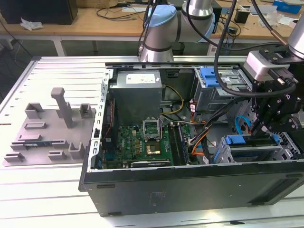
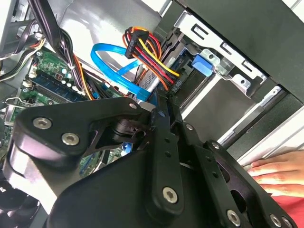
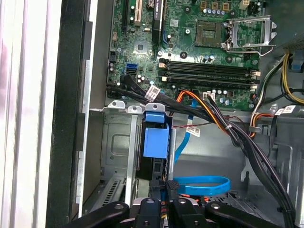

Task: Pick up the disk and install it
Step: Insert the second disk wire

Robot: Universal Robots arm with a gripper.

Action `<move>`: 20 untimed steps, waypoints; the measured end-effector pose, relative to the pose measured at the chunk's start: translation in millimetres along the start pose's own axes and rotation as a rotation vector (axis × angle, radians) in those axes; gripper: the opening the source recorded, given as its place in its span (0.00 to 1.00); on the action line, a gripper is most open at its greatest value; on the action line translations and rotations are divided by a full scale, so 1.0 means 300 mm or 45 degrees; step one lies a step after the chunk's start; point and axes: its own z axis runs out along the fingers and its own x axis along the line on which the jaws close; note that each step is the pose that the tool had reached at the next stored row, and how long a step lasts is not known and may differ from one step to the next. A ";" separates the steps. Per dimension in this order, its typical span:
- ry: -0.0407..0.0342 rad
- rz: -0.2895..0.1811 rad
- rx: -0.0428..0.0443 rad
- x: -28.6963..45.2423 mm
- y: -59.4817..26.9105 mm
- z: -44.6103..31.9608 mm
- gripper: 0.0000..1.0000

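The pincer (image 3: 164, 202) is closed on the disk (image 3: 156, 142), which stands edge-up in the metal drive cage (image 3: 118, 142) just beside the motherboard (image 3: 190, 47).

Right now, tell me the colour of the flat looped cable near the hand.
Light blue; the flat looped cable shows best in the first wrist view.
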 end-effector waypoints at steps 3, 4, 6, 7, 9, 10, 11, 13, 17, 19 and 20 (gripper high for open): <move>0.0002 0.000 0.000 0.000 0.000 0.003 0.16; 0.0003 0.000 0.000 0.000 0.000 0.004 0.16; 0.0004 0.000 0.000 0.000 0.000 0.007 0.16; 0.0004 0.000 0.000 0.000 0.000 0.008 0.16; 0.0001 0.000 0.000 0.000 0.000 0.009 0.16; 0.0001 0.000 0.000 0.000 0.000 0.009 0.16; 0.0002 0.000 0.000 0.000 0.000 0.009 0.16; -0.0001 0.000 0.000 0.000 0.000 0.009 0.16; -0.0003 0.000 0.000 0.000 0.000 0.002 0.16; -0.0003 0.000 0.000 0.000 0.000 -0.001 0.16; -0.0001 0.000 0.000 0.000 0.000 -0.002 0.16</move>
